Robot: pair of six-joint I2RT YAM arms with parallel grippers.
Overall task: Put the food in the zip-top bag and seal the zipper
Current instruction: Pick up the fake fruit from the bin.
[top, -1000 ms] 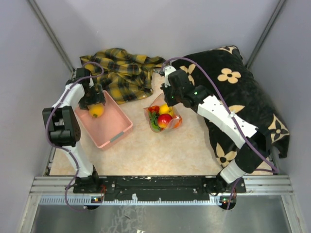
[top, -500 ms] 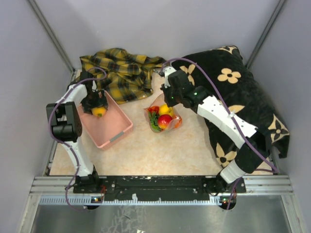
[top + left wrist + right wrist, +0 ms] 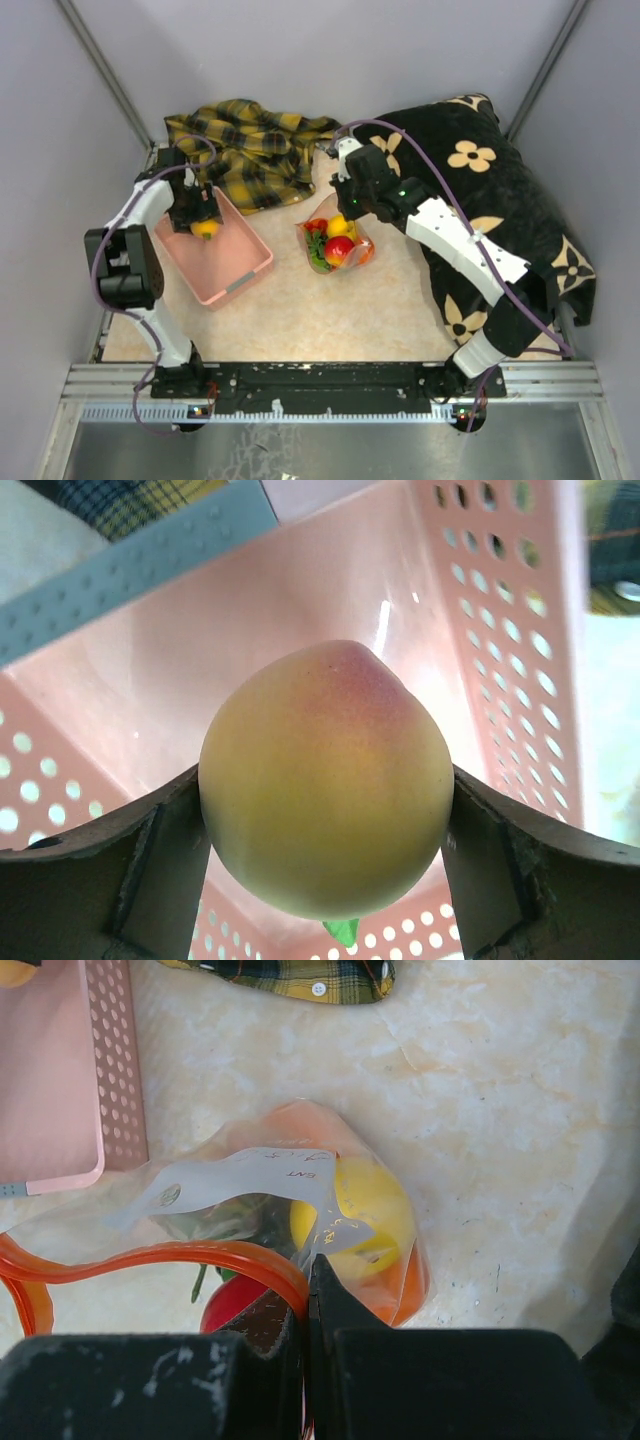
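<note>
Pale counter (image 3: 320, 310): left end effector (image 3: 203, 224) squeezes a peach (image 3: 325, 780) inside the pink basket (image 3: 240, 272); right end effector (image 3: 305, 1300), closed, pinches the red strip (image 3: 150, 1254) on the bag (image 3: 250, 1175).

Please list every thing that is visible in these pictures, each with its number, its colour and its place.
basket: one, pink, perforated, left part of the table
peach-like fruit: one, yellow-orange with a pink blush, in the basket
zip-top bag: one, clear with a white label, table centre
zipper: one, red strip, along the bag's open mouth
apple: one, red, in the bag
lemon: one, yellow, in the bag
leafy piece: one, green, in the bag
orange piece: at least one, in the bag
checked cloth: one, yellow and dark, far left
flowered cloth: one, black and cream, right side
table: one, beige marbled
left claw: fingers against both sides of the peach-like fruit
right claw: pinching the zipper
</note>
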